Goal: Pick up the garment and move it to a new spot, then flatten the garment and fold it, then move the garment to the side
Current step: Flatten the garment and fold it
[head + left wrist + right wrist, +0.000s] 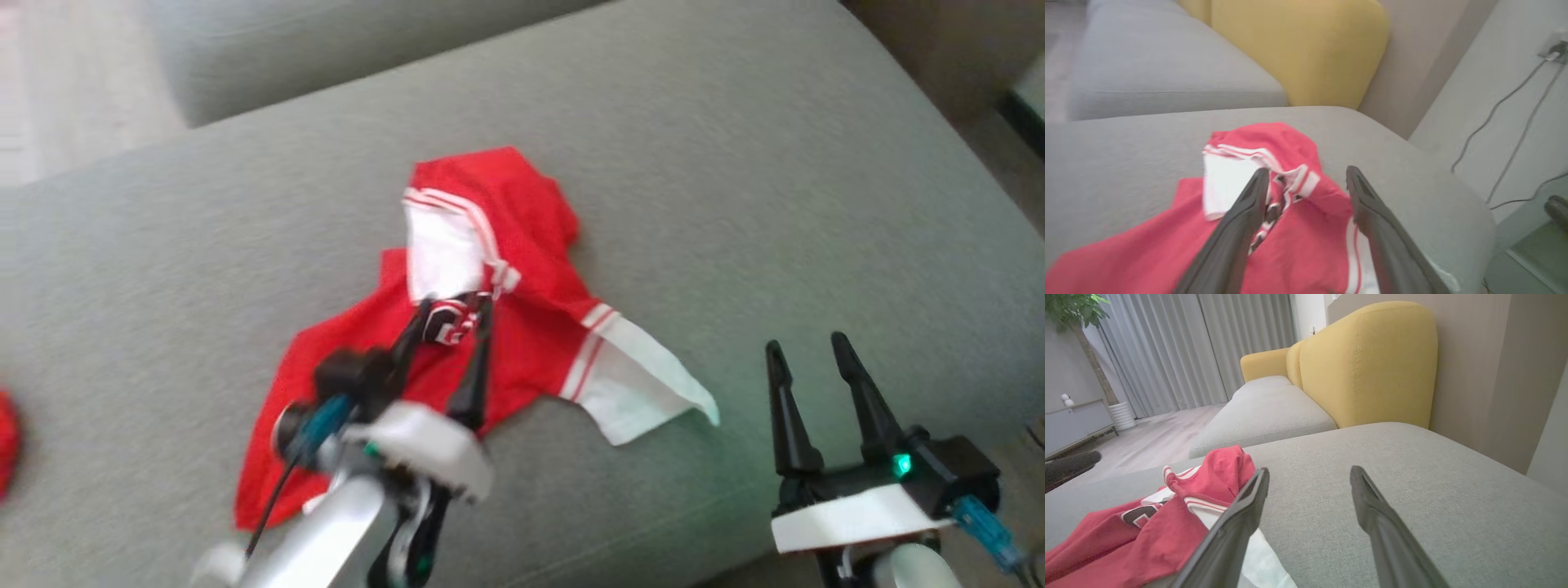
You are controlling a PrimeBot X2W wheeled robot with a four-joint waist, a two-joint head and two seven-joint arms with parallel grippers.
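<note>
Red garment [522,327] on the sofa [735,204]: left pincer [455,302] spread wide over it, gripping nothing; right pincer [806,343] spread, empty, alongside.

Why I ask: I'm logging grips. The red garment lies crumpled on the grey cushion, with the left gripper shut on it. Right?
No. The left gripper is open over the garment on the grey cushion; the left wrist view shows it.

Open cushion [816,204] right of garment [531,343]
</note>
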